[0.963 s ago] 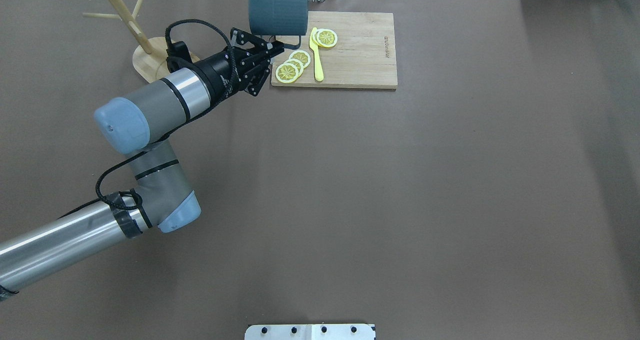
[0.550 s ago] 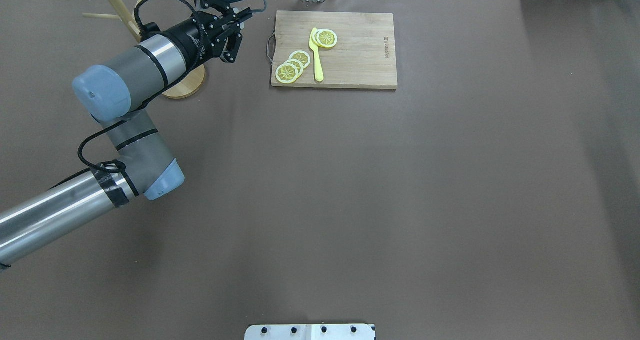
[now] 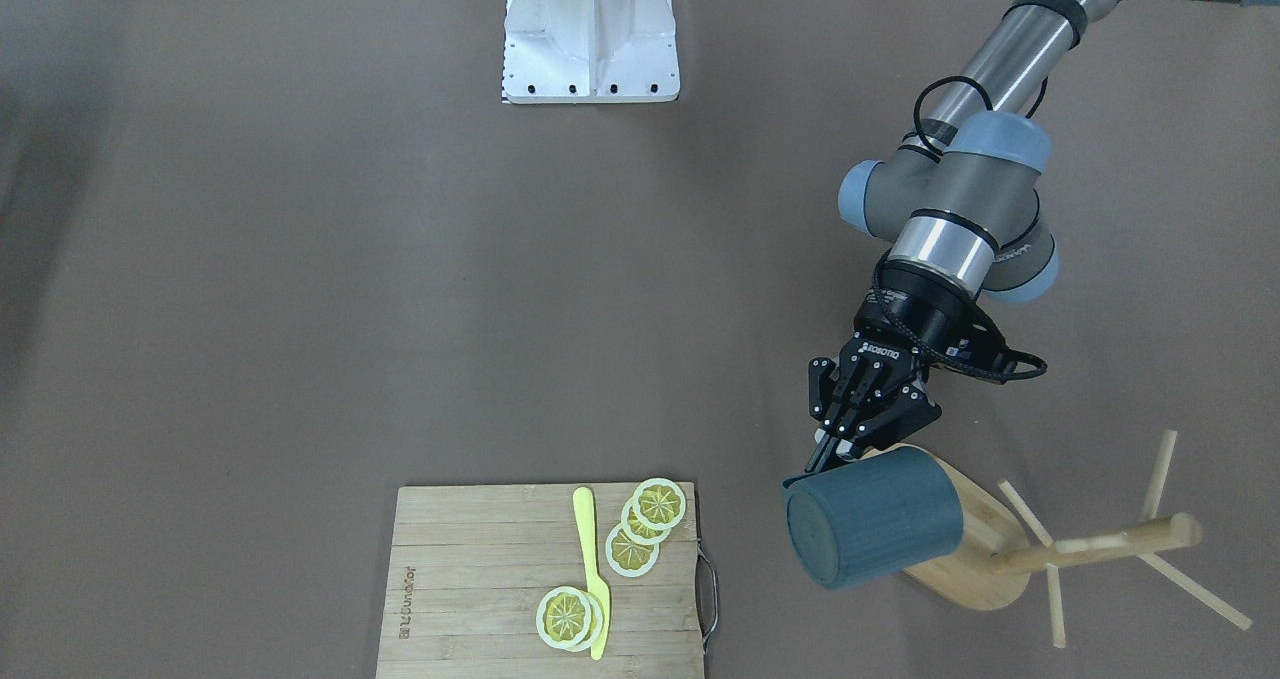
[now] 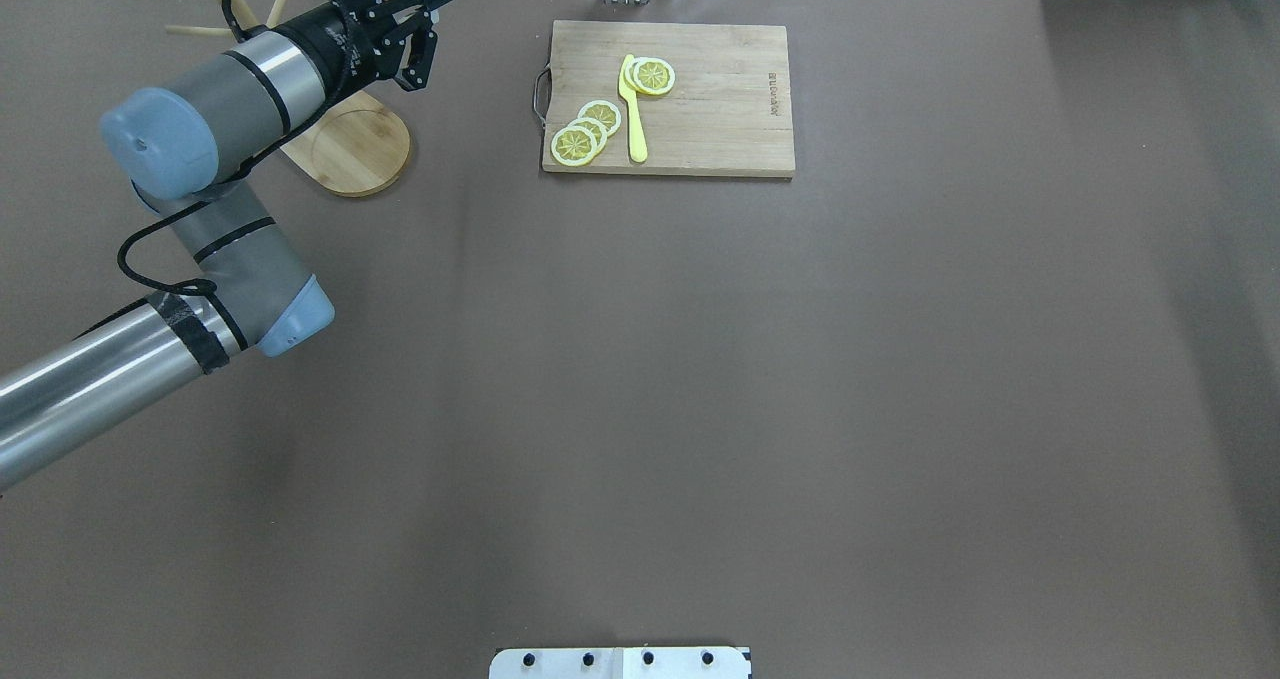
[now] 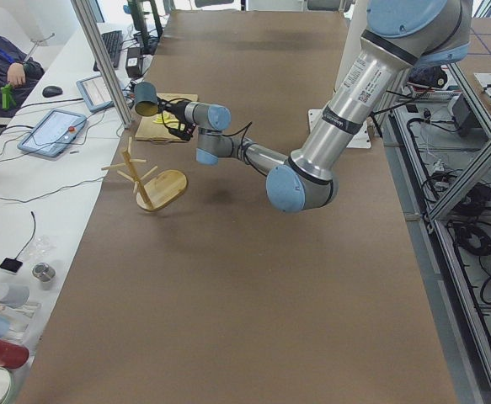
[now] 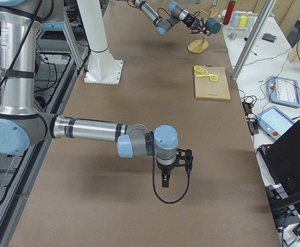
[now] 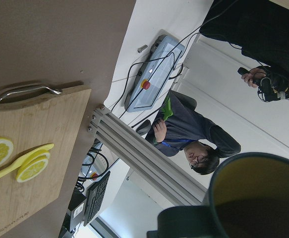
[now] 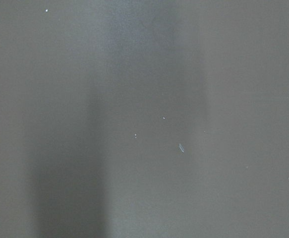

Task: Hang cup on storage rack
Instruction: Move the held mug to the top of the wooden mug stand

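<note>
Front-facing view, bottom edge: cutting board [image 3: 470, 559] with lemon slices [image 3: 632, 549] and a yellow knife [image 3: 595, 584]. Lower right: the cup [image 3: 872, 531] is in the air, on its side, base toward the camera. In frame it overlaps the storage rack [image 3: 985, 569] base, and it isn't on any peg. Just above it my left gripper [image 3: 828, 451] is clamped on the cup's handle. In the right side view, mid-frame, my right gripper [image 6: 166, 181] hangs over bare table. I can't tell if it's clenched or released.
</note>
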Motion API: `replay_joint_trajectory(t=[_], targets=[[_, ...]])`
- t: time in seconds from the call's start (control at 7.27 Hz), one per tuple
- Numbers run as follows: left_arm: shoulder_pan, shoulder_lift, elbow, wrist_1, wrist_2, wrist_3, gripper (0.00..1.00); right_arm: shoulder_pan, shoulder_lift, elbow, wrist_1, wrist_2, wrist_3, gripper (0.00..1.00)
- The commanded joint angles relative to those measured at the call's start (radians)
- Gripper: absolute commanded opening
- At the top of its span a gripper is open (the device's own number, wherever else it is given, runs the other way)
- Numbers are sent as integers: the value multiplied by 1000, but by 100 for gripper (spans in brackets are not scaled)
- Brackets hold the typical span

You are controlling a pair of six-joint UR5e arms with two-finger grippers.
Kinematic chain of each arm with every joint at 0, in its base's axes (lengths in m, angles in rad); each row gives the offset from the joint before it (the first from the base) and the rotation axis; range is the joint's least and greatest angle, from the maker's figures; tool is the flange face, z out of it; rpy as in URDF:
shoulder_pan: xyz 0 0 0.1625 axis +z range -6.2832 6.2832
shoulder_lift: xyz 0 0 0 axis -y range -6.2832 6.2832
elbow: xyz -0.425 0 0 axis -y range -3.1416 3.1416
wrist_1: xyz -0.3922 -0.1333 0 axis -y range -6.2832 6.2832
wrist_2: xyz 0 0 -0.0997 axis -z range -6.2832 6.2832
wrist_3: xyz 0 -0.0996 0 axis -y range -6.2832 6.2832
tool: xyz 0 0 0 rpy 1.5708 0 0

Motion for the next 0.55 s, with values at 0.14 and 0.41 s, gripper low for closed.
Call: replay_joint_trajectory(t=[0.14, 0.41], targets=[[-30, 10, 92, -149, -48, -5, 0, 0, 0, 0, 0, -3, 0, 100], [-39, 25, 136, -243, -68, -6, 0, 0, 0, 2, 0, -2, 0, 100]])
